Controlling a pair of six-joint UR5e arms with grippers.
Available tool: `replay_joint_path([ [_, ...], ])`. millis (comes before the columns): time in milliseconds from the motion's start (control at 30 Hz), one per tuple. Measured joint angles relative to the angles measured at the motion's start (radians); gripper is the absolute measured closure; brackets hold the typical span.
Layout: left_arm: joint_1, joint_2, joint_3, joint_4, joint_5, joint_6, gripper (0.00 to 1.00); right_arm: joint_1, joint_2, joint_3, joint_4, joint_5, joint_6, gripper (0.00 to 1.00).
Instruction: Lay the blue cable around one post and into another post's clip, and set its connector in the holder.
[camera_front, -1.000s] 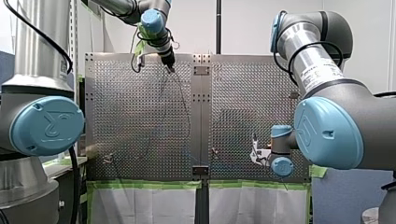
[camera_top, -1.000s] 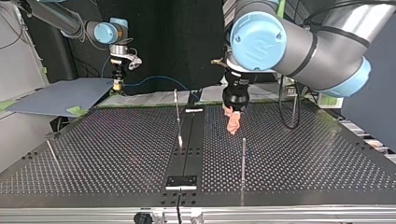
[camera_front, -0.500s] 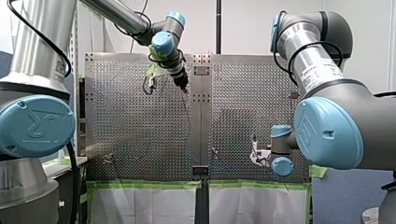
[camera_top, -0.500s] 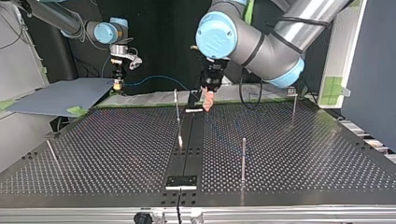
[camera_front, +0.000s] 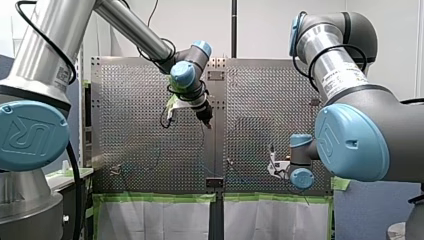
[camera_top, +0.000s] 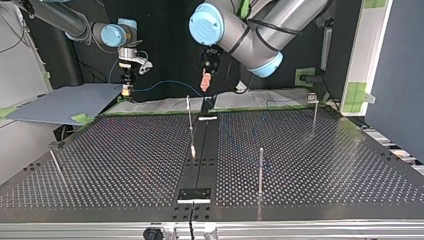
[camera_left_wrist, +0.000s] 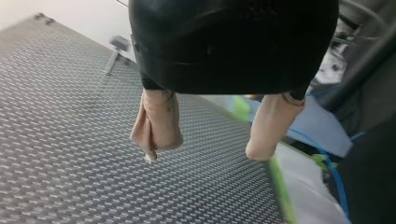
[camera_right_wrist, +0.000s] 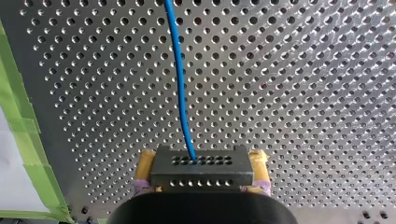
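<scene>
Right wrist view showed my right gripper (camera_right_wrist: 201, 161) pinching the connector (camera_right_wrist: 201, 169), with the blue cable (camera_right_wrist: 180, 84) trailing from it over the upright panel near its taped edge. My left gripper (camera_left_wrist: 205, 149) hung spread and empty. The cable looked light and limp, so it was best held close to the connector.

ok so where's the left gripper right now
In the top view my left gripper hangs out in front of the upright panel, over the centre strip's far end, just right of the thin post's top.

In the top view wide bare panel (camera_top: 325, 165) lies between the thin obstacles: a middle post (camera_top: 189, 117), a near post (camera_top: 260, 170), a far-right post (camera_top: 314, 112), a left-edge post (camera_top: 55, 164), and the cable (camera_top: 165, 83) strung beyond the far edge.
</scene>
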Motion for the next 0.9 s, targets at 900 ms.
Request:
replay_joint_path([
  [900,0.002,-0.158,-0.223,0.223,-0.020,0.058,0.00,0.035,-0.001,0.000,0.004,0.031,-0.026,1.00],
])
